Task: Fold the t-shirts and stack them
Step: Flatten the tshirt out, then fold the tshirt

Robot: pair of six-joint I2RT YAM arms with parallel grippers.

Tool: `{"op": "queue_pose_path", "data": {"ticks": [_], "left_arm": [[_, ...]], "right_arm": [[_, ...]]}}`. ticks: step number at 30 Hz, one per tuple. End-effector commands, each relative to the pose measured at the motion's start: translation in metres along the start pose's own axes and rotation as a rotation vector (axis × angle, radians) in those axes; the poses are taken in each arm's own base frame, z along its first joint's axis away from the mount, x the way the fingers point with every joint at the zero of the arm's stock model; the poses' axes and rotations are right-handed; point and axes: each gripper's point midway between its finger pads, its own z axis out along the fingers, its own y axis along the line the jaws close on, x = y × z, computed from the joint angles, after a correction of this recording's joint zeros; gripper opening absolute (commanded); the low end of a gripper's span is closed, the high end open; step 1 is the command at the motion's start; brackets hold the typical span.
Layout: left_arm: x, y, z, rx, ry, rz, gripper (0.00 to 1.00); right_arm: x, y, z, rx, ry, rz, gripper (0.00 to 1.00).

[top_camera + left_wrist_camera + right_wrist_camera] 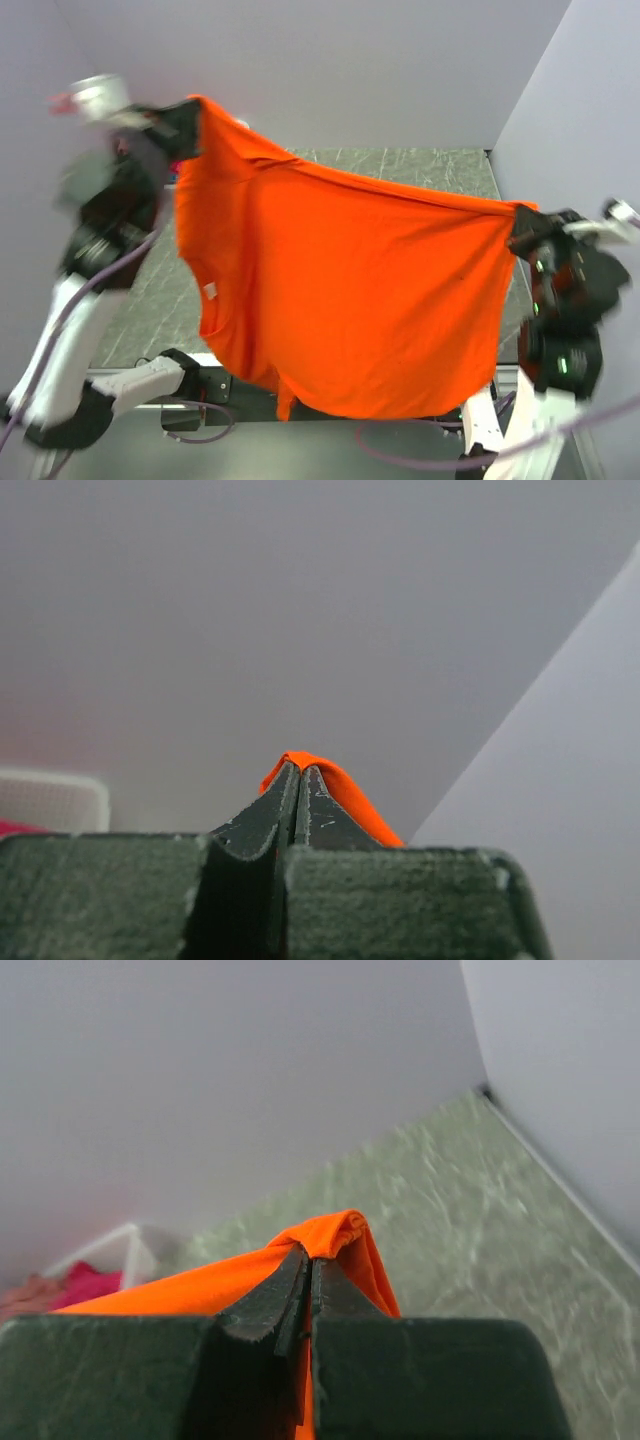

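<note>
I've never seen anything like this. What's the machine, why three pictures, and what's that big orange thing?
It is a robot with two arms. One picture comes from a camera above and behind them; the other two come from cameras on the wrists, looking along the fingers. The orange shirt hangs spread in the air over a marbled table. The left gripper and right gripper are each shut on a bit of its edge. A white basket with pink cloth sits at the far wall.
</note>
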Motion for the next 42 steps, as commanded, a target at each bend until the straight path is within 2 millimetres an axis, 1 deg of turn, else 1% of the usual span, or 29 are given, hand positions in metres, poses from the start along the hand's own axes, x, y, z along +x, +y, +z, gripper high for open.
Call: {"op": "queue_pose_path", "data": {"ticks": [1, 2, 3, 4, 5, 6, 7, 8, 9, 10, 11, 12, 13, 14, 15, 16, 17, 18, 19, 21, 24, 28, 33, 36, 37, 39, 40, 41, 42], "left_arm": [[0.109, 0.053, 0.060, -0.206, 0.180, 0.120, 0.01], [0.126, 0.063, 0.072, -0.226, 0.205, 0.127, 0.01], [0.170, 0.075, 0.090, -0.231, 0.291, 0.143, 0.01], [0.193, 0.083, 0.100, -0.232, 0.331, 0.137, 0.01], [0.210, 0.095, 0.110, -0.238, 0.359, 0.138, 0.01], [0.259, 0.113, 0.125, -0.255, 0.432, 0.151, 0.01], [0.282, 0.119, 0.132, -0.247, 0.475, 0.153, 0.00], [0.327, 0.138, 0.144, -0.264, 0.541, 0.168, 0.00], [0.351, 0.142, 0.149, -0.249, 0.585, 0.169, 0.00], [0.372, 0.149, 0.154, -0.247, 0.616, 0.170, 0.00], [0.410, 0.162, 0.166, -0.257, 0.658, 0.173, 0.00], [0.428, 0.170, 0.170, -0.273, 0.676, 0.165, 0.00], [0.448, 0.177, 0.168, -0.286, 0.729, 0.165, 0.00], [0.470, 0.183, 0.181, -0.289, 0.743, 0.157, 0.00], [0.480, 0.185, 0.183, -0.294, 0.760, 0.149, 0.00], [0.488, 0.187, 0.186, -0.293, 0.767, 0.143, 0.00], [0.498, 0.191, 0.189, -0.294, 0.766, 0.136, 0.00], [0.502, 0.192, 0.190, -0.293, 0.758, 0.128, 0.00], [0.505, 0.194, 0.191, -0.294, 0.753, 0.120, 0.00], [0.511, 0.195, 0.192, -0.288, 0.740, 0.110, 0.00], [0.519, 0.203, 0.189, -0.320, 0.748, 0.110, 0.00], [0.518, 0.204, 0.184, -0.335, 0.755, 0.096, 0.00], [0.497, 0.202, 0.173, -0.386, 0.732, 0.064, 0.00], [0.486, 0.199, 0.163, -0.434, 0.748, 0.029, 0.00], [0.490, 0.204, 0.152, -0.462, 0.773, 0.025, 0.00], [0.475, 0.198, 0.148, -0.482, 0.759, -0.004, 0.00], [0.477, 0.204, 0.137, -0.510, 0.775, -0.003, 0.00], [0.463, 0.198, 0.137, -0.509, 0.756, -0.013, 0.00], [0.458, 0.196, 0.133, -0.519, 0.752, -0.030, 0.00]], "right_arm": [[0.042, -0.045, 0.063, 0.148, 0.078, -0.016, 0.00], [0.055, -0.053, 0.074, 0.168, 0.101, -0.018, 0.00], [0.068, -0.062, 0.084, 0.188, 0.124, -0.019, 0.00], [0.094, -0.079, 0.102, 0.220, 0.164, -0.021, 0.00], [0.106, -0.088, 0.112, 0.243, 0.177, -0.024, 0.00], [0.120, -0.095, 0.121, 0.246, 0.195, -0.028, 0.00], [0.144, -0.108, 0.139, 0.248, 0.223, -0.047, 0.00], [0.157, -0.113, 0.149, 0.240, 0.238, -0.064, 0.00], [0.177, -0.126, 0.157, 0.253, 0.268, -0.091, 0.00], [0.196, -0.139, 0.178, 0.267, 0.294, -0.104, 0.00], [0.211, -0.148, 0.187, 0.281, 0.327, -0.112, 0.00], [0.215, -0.151, 0.200, 0.281, 0.346, -0.116, 0.00], [0.252, -0.171, 0.213, 0.329, 0.461, -0.113, 0.00], [0.264, -0.177, 0.221, 0.342, 0.505, -0.108, 0.00], [0.262, -0.174, 0.239, 0.320, 0.512, -0.109, 0.00], [0.294, -0.190, 0.247, 0.354, 0.595, -0.105, 0.00], [0.300, -0.194, 0.255, 0.364, 0.614, -0.100, 0.00], [0.294, -0.188, 0.271, 0.340, 0.607, -0.095, 0.00], [0.313, -0.198, 0.272, 0.368, 0.665, -0.092, 0.00], [0.313, -0.198, 0.282, 0.364, 0.665, -0.092, 0.00], [0.315, -0.197, 0.289, 0.353, 0.674, -0.090, 0.00], [0.319, -0.196, 0.281, 0.356, 0.716, -0.081, 0.00], [0.316, -0.195, 0.264, 0.388, 0.742, -0.068, 0.00], [0.306, -0.192, 0.249, 0.417, 0.732, -0.057, 0.00], [0.306, -0.192, 0.244, 0.421, 0.740, -0.054, 0.00], [0.301, -0.188, 0.238, 0.421, 0.735, -0.046, 0.00], [0.301, -0.188, 0.234, 0.426, 0.744, -0.044, 0.00], [0.300, -0.187, 0.231, 0.427, 0.745, -0.044, 0.00], [0.296, -0.185, 0.229, 0.425, 0.740, -0.043, 0.00]]}}
